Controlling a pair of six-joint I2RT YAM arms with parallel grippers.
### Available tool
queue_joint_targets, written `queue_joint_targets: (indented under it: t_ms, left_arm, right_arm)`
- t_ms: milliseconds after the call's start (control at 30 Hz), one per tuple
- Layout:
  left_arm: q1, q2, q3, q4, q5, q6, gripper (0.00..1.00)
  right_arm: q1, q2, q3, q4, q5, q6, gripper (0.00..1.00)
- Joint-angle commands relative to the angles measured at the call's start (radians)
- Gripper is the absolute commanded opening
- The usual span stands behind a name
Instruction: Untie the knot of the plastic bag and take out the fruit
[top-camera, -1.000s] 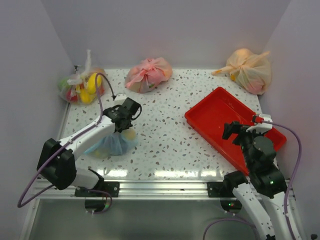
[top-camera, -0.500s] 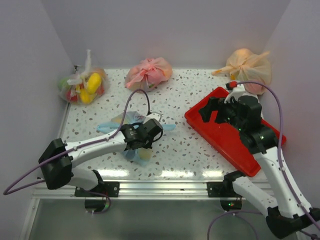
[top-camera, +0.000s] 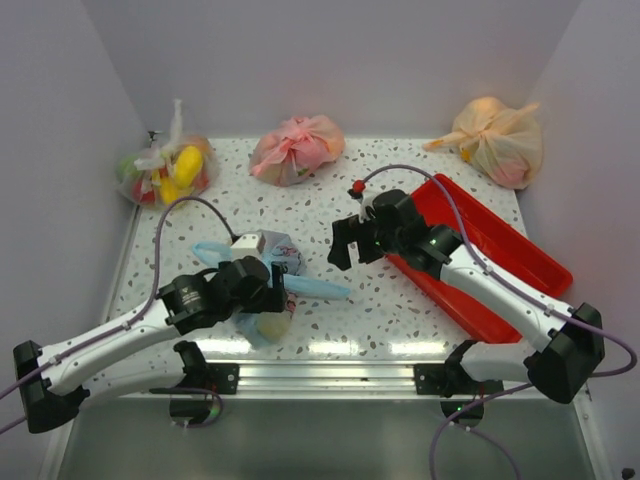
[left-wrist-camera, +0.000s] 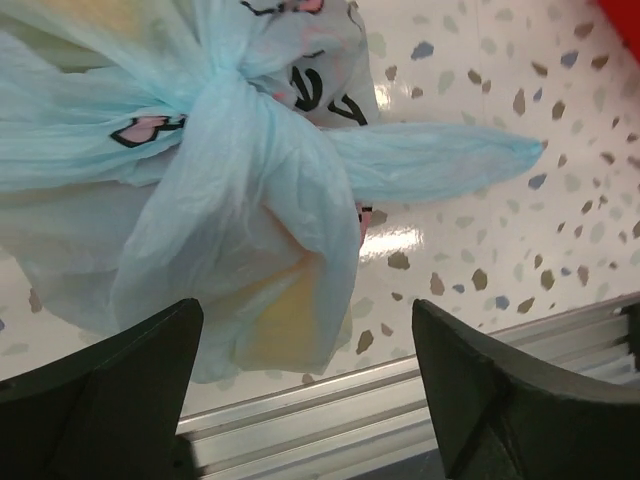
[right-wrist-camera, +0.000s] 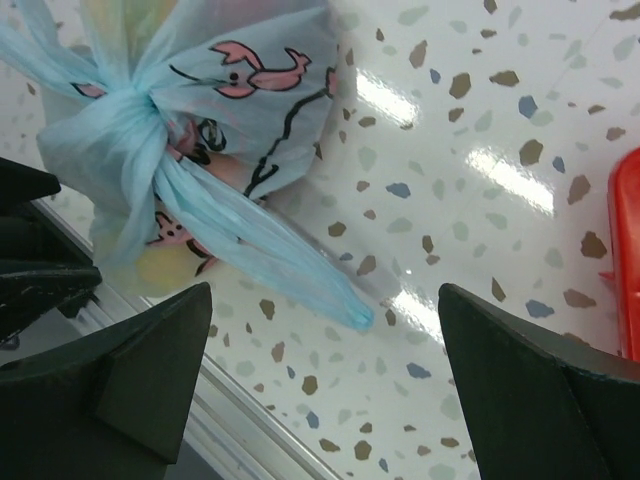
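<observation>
The plastic bag (top-camera: 268, 252), light blue with a pink-and-dark cartoon print, lies near the table's front edge. Its knot (left-wrist-camera: 215, 78) is still tied, also clear in the right wrist view as the knot (right-wrist-camera: 130, 112). One handle loop (top-camera: 318, 289) trails right along the table. A yellowish fruit (left-wrist-camera: 272, 322) shows dimly through the plastic; other fruit is hidden. My left gripper (left-wrist-camera: 307, 312) is open just over the bag's near side, holding nothing. My right gripper (top-camera: 355, 252) is open above the table right of the bag, with the handle loop's tip (right-wrist-camera: 352, 314) lying below between its fingers.
A red tray (top-camera: 505, 255) lies at the right, under my right arm. Along the back stand a clear bag with yellow fruit (top-camera: 165, 172), a pink knotted bag (top-camera: 297, 150) and an orange bag (top-camera: 497, 135). The aluminium rail (top-camera: 320, 372) edges the table just in front of the blue bag.
My left gripper, shut a moment ago, has opened, and the bag has come toward the front edge. My right arm has swung left from the tray to beside the bag.
</observation>
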Motion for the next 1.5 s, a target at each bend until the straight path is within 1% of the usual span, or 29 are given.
queue_joint_targets:
  t_ms: [0, 33, 100, 133, 167, 200, 233, 300, 333, 367, 400, 433, 500, 533, 600, 633, 700, 733, 800, 833, 900, 933, 1033, 1133, 1233, 1267, 1300, 1467]
  left_arm:
    - [0.003, -0.047, 0.012, -0.058, -0.130, -0.222, 0.92]
    - [0.011, -0.043, 0.003, -0.050, -0.165, -0.254, 0.93]
    - [0.063, -0.017, -0.032, -0.006, -0.169, -0.261, 0.93]
    - [0.094, -0.006, -0.049, 0.023, -0.138, -0.235, 0.92]
    - [0.165, 0.004, -0.084, 0.089, -0.118, -0.214, 0.91]
    - [0.199, 0.020, -0.101, 0.121, -0.101, -0.194, 0.91]
    - [0.245, 0.029, -0.124, 0.181, -0.103, -0.163, 0.89]
    - [0.273, 0.081, -0.131, 0.241, -0.115, -0.126, 0.85]
    - [0.289, 0.110, -0.108, 0.288, -0.112, -0.076, 0.80]
    - [0.289, 0.145, -0.086, 0.299, -0.110, -0.054, 0.76]
    - [0.290, 0.216, -0.062, 0.316, -0.109, -0.026, 0.68]
    - [0.290, 0.250, -0.019, 0.362, -0.089, 0.036, 0.48]
    - [0.290, 0.323, 0.007, 0.433, -0.049, 0.115, 0.21]
    - [0.290, 0.343, 0.033, 0.498, 0.004, 0.198, 0.00]
    - [0.289, 0.401, 0.070, 0.537, 0.066, 0.274, 0.00]
    - [0.290, 0.417, 0.110, 0.557, 0.144, 0.350, 0.00]
    - [0.283, 0.442, 0.141, 0.569, 0.241, 0.421, 0.00]
    - [0.258, 0.442, 0.159, 0.573, 0.302, 0.486, 0.00]
    - [0.217, 0.423, 0.166, 0.559, 0.307, 0.540, 0.00]
    - [0.189, 0.416, 0.167, 0.522, 0.302, 0.572, 0.00]
    - [0.186, 0.391, 0.159, 0.475, 0.307, 0.578, 0.00]
    - [0.187, 0.379, 0.140, 0.432, 0.280, 0.571, 0.00]
    - [0.187, 0.318, 0.085, 0.370, 0.223, 0.549, 0.00]
    - [0.189, 0.252, 0.034, 0.326, 0.204, 0.520, 0.01]
    - [0.189, 0.192, -0.005, 0.292, 0.203, 0.471, 0.05]
    - [0.190, 0.164, -0.015, 0.292, 0.204, 0.457, 0.07]
    - [0.189, 0.150, -0.040, 0.298, 0.206, 0.430, 0.10]
    - [0.190, 0.114, -0.089, 0.309, 0.213, 0.379, 0.14]
  right_arm:
    - [0.017, -0.017, -0.030, 0.121, -0.009, 0.048, 0.99]
    - [0.020, -0.037, -0.044, 0.132, -0.003, 0.057, 0.99]
    - [0.023, -0.062, -0.096, 0.167, 0.000, 0.065, 0.99]
    - [0.025, -0.088, -0.113, 0.178, 0.000, 0.075, 0.99]
    - [0.025, -0.099, -0.130, 0.189, -0.002, 0.082, 0.99]
    - [0.027, -0.108, -0.164, 0.209, -0.003, 0.086, 0.99]
    - [0.028, -0.129, -0.181, 0.216, -0.005, 0.100, 0.99]
    - [0.030, -0.148, -0.221, 0.236, -0.006, 0.111, 0.99]
    - [0.030, -0.155, -0.231, 0.241, -0.008, 0.115, 0.99]
    - [0.030, -0.172, -0.242, 0.243, -0.006, 0.115, 0.99]
    - [0.033, -0.181, -0.244, 0.241, -0.002, 0.114, 0.99]
    - [0.031, -0.191, -0.247, 0.235, 0.006, 0.108, 0.99]
    - [0.031, -0.229, -0.245, 0.212, 0.047, 0.097, 0.99]
    - [0.033, -0.244, -0.244, 0.203, 0.066, 0.088, 0.99]
    - [0.031, -0.290, -0.242, 0.177, 0.116, 0.076, 0.99]
    - [0.031, -0.306, -0.241, 0.172, 0.126, 0.073, 0.99]
    - [0.031, -0.345, -0.241, 0.158, 0.150, 0.066, 0.99]
    - [0.031, -0.355, -0.241, 0.157, 0.158, 0.057, 0.99]
    - [0.031, -0.361, -0.232, 0.152, 0.156, 0.045, 0.99]
    - [0.031, -0.352, -0.227, 0.149, 0.137, 0.031, 0.99]
    - [0.033, -0.329, -0.209, 0.144, 0.130, 0.020, 0.99]
    - [0.031, -0.295, -0.205, 0.149, 0.106, 0.011, 0.99]
    - [0.033, -0.237, -0.187, 0.167, 0.049, -0.004, 0.99]
    - [0.040, -0.139, -0.159, 0.195, 0.015, -0.038, 0.98]
    - [0.042, -0.082, -0.106, 0.218, 0.009, -0.091, 0.95]
    - [0.043, -0.039, -0.089, 0.221, -0.014, -0.108, 0.91]
    - [0.043, -0.010, -0.071, 0.223, -0.029, -0.140, 0.89]
    - [0.063, 0.140, 0.014, 0.262, -0.104, -0.205, 0.81]
